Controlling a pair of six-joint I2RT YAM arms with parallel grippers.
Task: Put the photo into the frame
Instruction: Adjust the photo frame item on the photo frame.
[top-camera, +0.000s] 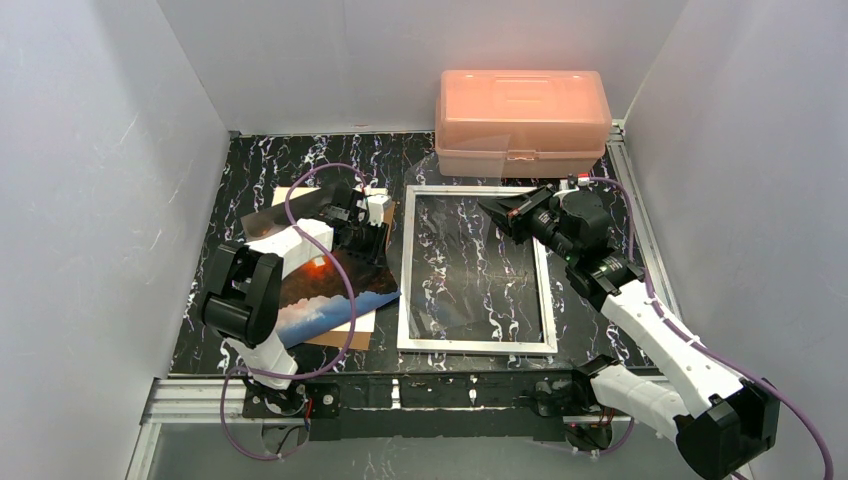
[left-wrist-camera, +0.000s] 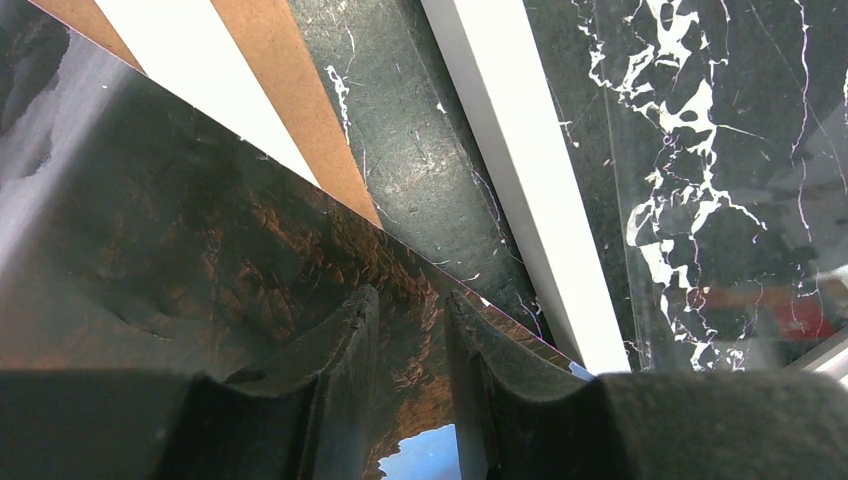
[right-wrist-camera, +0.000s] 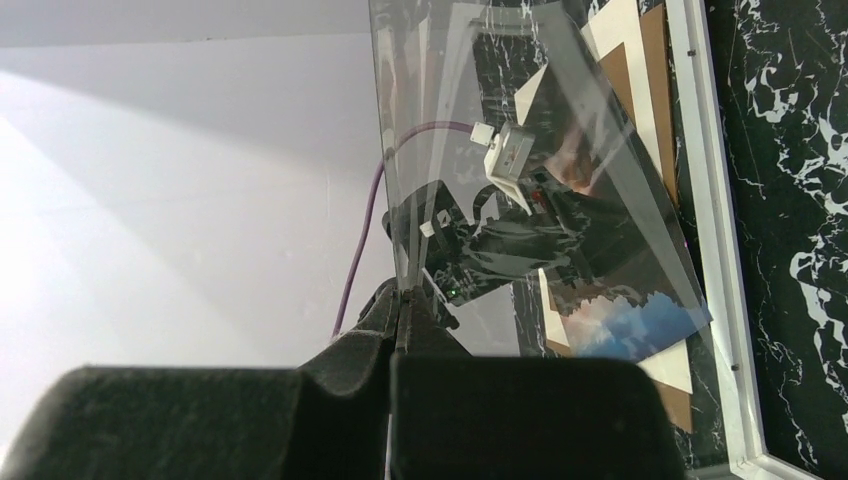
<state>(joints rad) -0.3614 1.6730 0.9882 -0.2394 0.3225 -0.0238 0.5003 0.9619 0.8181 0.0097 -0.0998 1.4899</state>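
Note:
The photo (top-camera: 325, 295), dark clouds with an orange glow and a blue bottom, lies left of the frame. My left gripper (top-camera: 368, 238) hovers low over its right part. In the left wrist view the fingers (left-wrist-camera: 345, 330) stand a little apart above the print (left-wrist-camera: 180, 230), open, with nothing pinched between them (left-wrist-camera: 410, 295). The white frame (top-camera: 475, 348) lies flat at the centre, and its rim (left-wrist-camera: 520, 150) runs just past the photo's edge. My right gripper (top-camera: 497, 210) is shut (right-wrist-camera: 402, 295) on the edge of the clear pane (right-wrist-camera: 470, 120), holding it tilted up over the frame.
A brown backing board (top-camera: 335, 340) and a white sheet (left-wrist-camera: 190, 60) lie under the photo. A pink plastic box (top-camera: 522, 110) stands at the back behind the frame. White walls close in the black marbled table (top-camera: 600, 340) on three sides.

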